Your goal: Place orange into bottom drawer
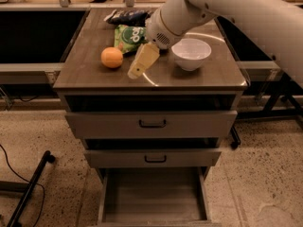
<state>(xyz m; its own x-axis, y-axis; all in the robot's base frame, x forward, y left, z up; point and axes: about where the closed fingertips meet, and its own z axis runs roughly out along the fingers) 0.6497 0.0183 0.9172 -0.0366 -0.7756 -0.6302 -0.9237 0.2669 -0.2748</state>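
Bag (pixel 130 36) lettering unreadable. Smooth, round orange (pixel 112 57) near the counter's (pixel 199 79) left edge; gripper (pixel 134 72) just right of it, open or closed unclear.

The orange (pixel 112 57) is dull orange on the brown surface (pixel 203 79). At its 3 o'clock hangs the cream-yellow gripper (pixel 138 66) on a white arm (pixel 227 8). The bowl (pixel 191 53) is white, the snack bag (pixel 130 36) green, and the bottom drawer (pixel 151 200) grey.
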